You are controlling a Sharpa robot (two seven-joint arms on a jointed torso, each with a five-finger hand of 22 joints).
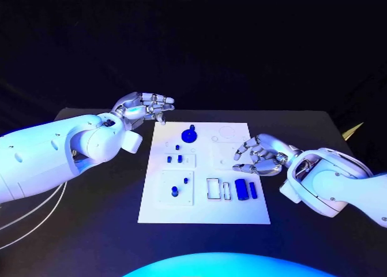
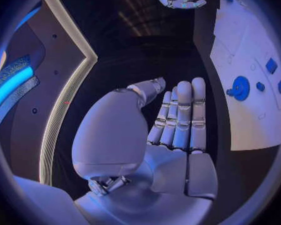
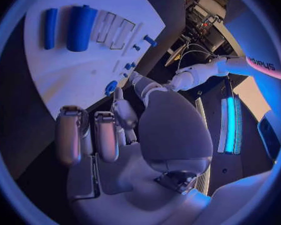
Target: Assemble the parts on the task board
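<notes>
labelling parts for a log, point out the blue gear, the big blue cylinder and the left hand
blue gear (image 1: 189, 137), head view, middle of its round face
big blue cylinder (image 1: 240, 187), head view, middle of its side
left hand (image 1: 145, 108), head view, palm below the fingers

Both arms (image 1: 44, 156) have smooth white shells, bulky and rounded, with ball-like wrist housings. Left hand (image 1: 143, 107) and right hand (image 1: 261, 156) are silver metal with segmented fingers and domed palm backs. Thin pale cables (image 1: 27, 216) loop under the left arm. Grey lettering (image 3: 262, 64) on one arm's shell, unreadable.
</notes>
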